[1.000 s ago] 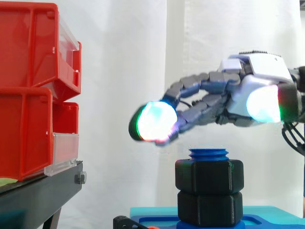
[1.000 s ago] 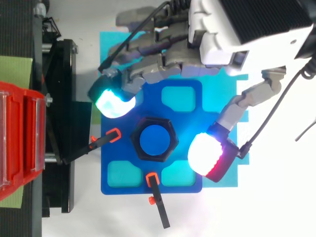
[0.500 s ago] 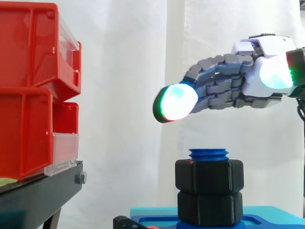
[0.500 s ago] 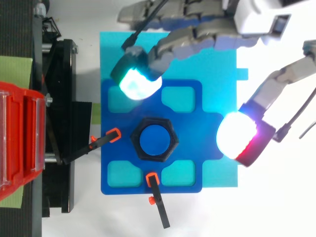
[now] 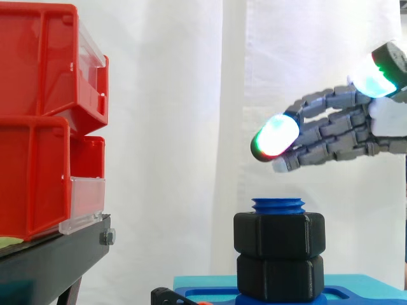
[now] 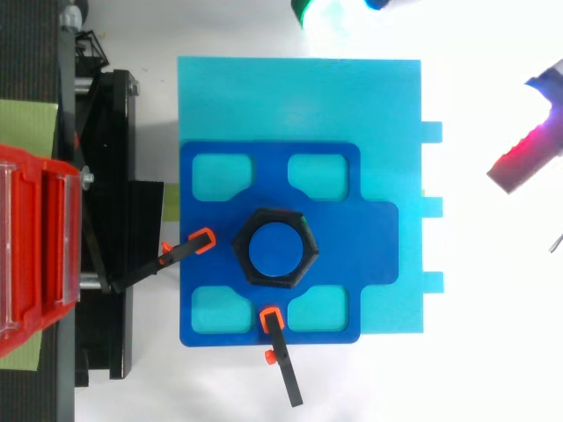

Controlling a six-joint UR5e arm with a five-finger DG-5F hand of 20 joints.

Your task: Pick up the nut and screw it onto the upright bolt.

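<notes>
Side view: hand [image 5: 331,136] hangs loose and empty above the nut [image 5: 278,234], already on the bolt [image 5: 278,204]. Screwing looks done, so next it just needs to back off.

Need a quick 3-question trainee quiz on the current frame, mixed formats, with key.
1. True or false: the hand has its fingers curled round a nut.
2. Multiple choice: where is the upper nut? A) in a red bin. B) on the bolt, with the bolt's blue tip showing above it. C) lying flat on the blue plate beside the bolt.
3. Short answer: what sits directly under the upper nut on the bolt?

Key: 1 false, the fingers are relaxed and hold nothing. 2 B. 3 a second black nut, the lower nut.
</notes>
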